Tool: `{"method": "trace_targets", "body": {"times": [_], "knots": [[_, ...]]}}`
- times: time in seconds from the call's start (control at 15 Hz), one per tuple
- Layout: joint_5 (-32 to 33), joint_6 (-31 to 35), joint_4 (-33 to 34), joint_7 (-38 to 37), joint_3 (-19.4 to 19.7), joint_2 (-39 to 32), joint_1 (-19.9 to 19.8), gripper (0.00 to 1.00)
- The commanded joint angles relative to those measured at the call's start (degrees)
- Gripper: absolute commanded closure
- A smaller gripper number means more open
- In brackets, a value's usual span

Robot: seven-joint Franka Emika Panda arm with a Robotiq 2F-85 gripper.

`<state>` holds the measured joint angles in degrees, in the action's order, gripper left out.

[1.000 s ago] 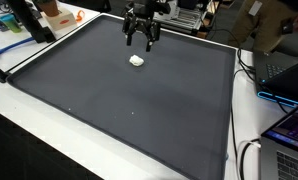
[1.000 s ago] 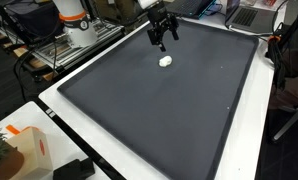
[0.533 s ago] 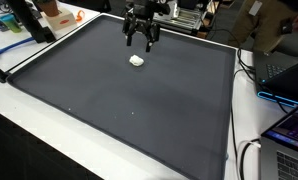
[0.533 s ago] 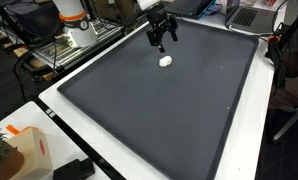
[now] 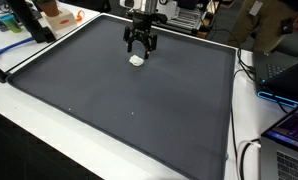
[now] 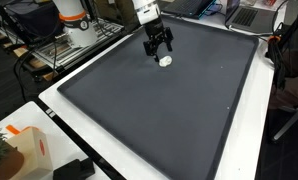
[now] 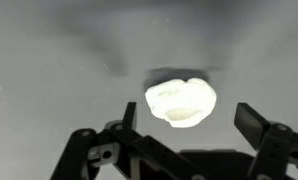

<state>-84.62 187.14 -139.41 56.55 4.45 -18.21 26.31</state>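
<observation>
White lump, soft-looking and irregular, lies on the dark grey mat, toward the mat's far end in both exterior views. Nothing else is on the mat near it.

Gripper is right over the lump, pointing down, fingers spread wide. Wrist view: the lump sits between the two fingers, roughly midway in that picture, with bare mat showing on both sides of it, so nothing is held. The lump's shadow falls on the mat behind it. In an exterior view the gripper hangs just above the lump; height over the mat can't be told exactly. In an exterior view the black fingers frame a spot just beside the lump.

Mat covers nearly the whole white table, with a pale rim left around it. Robot base, white with an orange ring, stands past the table's far corner. Laptop and cables sit off one side. White-and-orange box is at the near corner, well apart from the gripper.
</observation>
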Motion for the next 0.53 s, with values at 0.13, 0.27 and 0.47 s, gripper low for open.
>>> {"method": "trace_targets", "body": {"times": [0.13, 0.27, 0.47], "knots": [[17.49, -8.59, -3.15, -17.78, 4.01, 2.55, 1.80, 0.00], [27.21, -10.62, -3.64, -26.94, 10.22, 3.09, 6.35, 0.00], [39.64, -13.88, -2.84, -37.53, 19.89, 5.72, 13.23, 0.00]]}}
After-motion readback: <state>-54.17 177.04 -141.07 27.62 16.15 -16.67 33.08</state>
